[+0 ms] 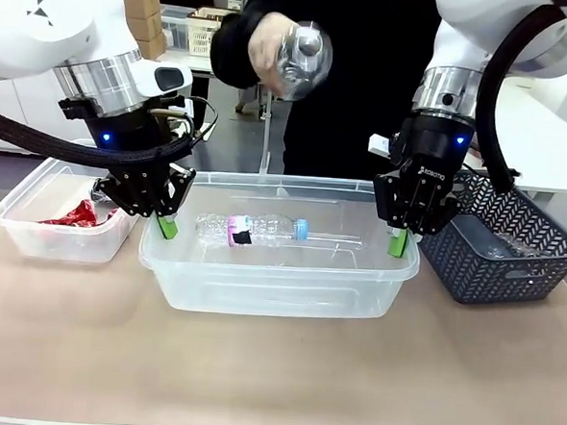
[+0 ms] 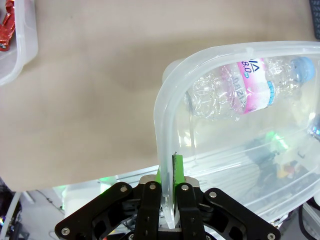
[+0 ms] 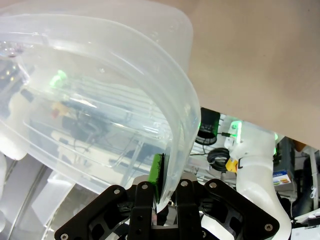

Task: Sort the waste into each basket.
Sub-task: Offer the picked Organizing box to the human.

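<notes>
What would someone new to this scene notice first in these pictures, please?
Most striking is the large clear plastic rectangular tub at mid-table, pinched at its left rim by the left gripper and at its right rim by the right gripper. Inside it lies a crumpled clear plastic bottle with a pink label and blue cap. Above the tub, the person's hand holds another clear plastic bottle.

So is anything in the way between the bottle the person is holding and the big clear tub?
Nothing visible. The person's hand holds a clear bottle above the big clear tub, whose top is open. The left gripper and right gripper clamp its end rims, off to the sides.
</notes>
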Action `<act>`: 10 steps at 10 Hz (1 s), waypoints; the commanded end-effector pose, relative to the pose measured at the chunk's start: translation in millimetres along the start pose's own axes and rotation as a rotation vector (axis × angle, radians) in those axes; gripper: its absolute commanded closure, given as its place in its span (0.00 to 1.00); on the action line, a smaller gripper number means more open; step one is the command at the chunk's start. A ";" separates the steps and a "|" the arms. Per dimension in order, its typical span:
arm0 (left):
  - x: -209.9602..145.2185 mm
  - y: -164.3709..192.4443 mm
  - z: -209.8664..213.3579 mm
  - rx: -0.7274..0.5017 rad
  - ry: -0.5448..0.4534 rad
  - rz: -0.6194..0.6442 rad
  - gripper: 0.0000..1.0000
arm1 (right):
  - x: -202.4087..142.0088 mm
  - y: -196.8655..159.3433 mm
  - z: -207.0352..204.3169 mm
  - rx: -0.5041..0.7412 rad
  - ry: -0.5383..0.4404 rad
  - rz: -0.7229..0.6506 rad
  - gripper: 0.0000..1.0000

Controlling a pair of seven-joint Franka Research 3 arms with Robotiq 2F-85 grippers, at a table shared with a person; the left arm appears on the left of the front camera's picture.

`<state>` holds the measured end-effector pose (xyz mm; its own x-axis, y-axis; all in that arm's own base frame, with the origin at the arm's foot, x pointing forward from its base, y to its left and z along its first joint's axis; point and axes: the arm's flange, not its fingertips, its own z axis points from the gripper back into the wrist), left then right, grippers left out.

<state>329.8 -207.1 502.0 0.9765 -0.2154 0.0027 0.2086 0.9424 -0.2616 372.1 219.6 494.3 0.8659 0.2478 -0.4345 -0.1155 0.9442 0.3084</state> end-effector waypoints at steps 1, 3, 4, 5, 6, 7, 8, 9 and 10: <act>-0.8 0.2 3.3 -0.003 0.004 -0.022 0.96 | -2.6 -0.8 1.5 -0.004 -0.010 0.000 0.93; -0.8 0.2 3.3 -0.003 0.004 -0.022 0.96 | -2.6 -0.8 1.5 -0.004 -0.010 0.000 0.93; -0.8 0.2 3.3 -0.003 0.004 -0.022 0.96 | -2.6 -0.8 1.5 -0.004 -0.010 0.000 0.93; -0.8 0.2 3.3 -0.003 0.004 -0.022 0.96 | -2.6 -0.8 1.5 -0.004 -0.010 0.000 0.93; -0.8 0.2 3.3 -0.003 0.004 -0.022 0.96 | -2.6 -0.8 1.5 -0.004 -0.010 0.000 0.93; -0.8 0.2 3.3 -0.003 0.004 -0.022 0.96 | -2.6 -0.8 1.5 -0.004 -0.010 0.000 0.93; -0.8 0.2 3.3 -0.003 0.004 -0.022 0.96 | -2.6 -0.8 1.5 -0.004 -0.010 0.000 0.93; -0.8 0.2 3.3 -0.003 0.004 -0.022 0.96 | -2.6 -0.8 1.5 -0.004 -0.010 0.000 0.93; -0.8 0.2 3.3 -0.003 0.004 -0.022 0.96 | -2.6 -0.8 1.5 -0.004 -0.010 0.000 0.93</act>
<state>329.8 -207.2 501.8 0.9765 -0.2156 0.0023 0.2087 0.9424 -0.2613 372.0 219.5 494.1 0.8657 0.2476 -0.4350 -0.1153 0.9443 0.3081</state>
